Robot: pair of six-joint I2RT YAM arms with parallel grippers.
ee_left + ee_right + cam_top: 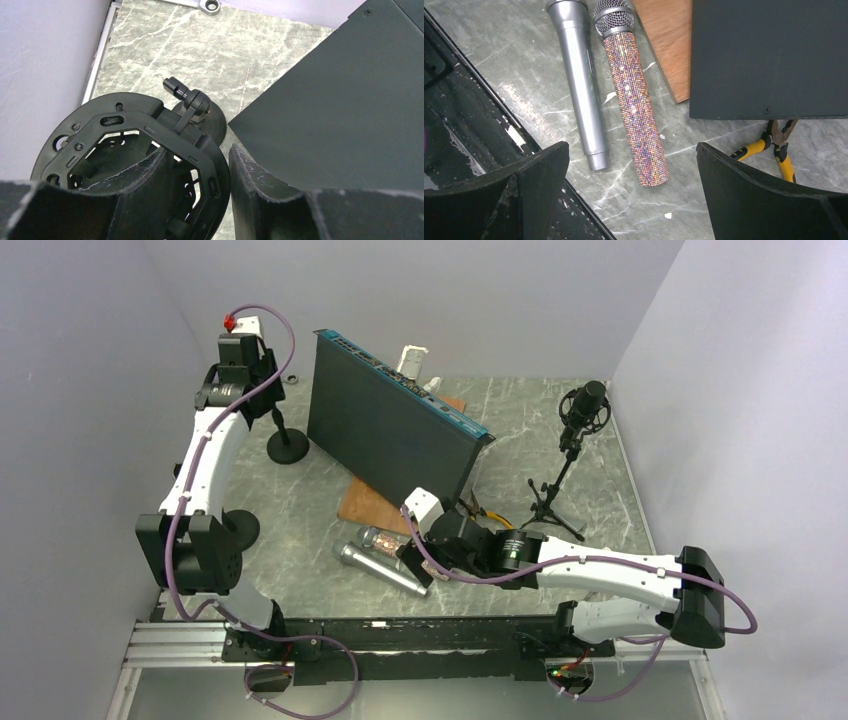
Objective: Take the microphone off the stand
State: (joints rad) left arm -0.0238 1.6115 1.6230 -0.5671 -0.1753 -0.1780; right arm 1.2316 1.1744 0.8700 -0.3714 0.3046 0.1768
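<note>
From the overhead camera I see the left arm stretched to the far left corner, its claw [266, 390] at the top of a round-based stand [288, 448]. A dark flat box [395, 430] leans across the middle of the bench [520, 435]. At the far right a black microphone [586, 405] sits in its mount on a tripod stand [553, 502], well apart from both arms. The right claw [415, 556] hangs low over two handheld microphones lying near the front.

On the left wrist camera, the left claw [200, 155] is narrowed, one finger inside a black ring mount [125, 115] and the other outside, with the rim between them. I cannot tell whether it actually pinches the rim. The ring looks hollow. The stand's swivel head [192, 97] pokes out behind it.

On the right wrist camera, the right claw [631, 146] is spread wide and holds nothing. Below it a silver microphone [579, 85] and a glitter-covered microphone [631, 100] lie side by side on the bench, beside a wooden board [669, 45]. Yellow-handled pliers [774, 142] lie at the box's edge.
</note>
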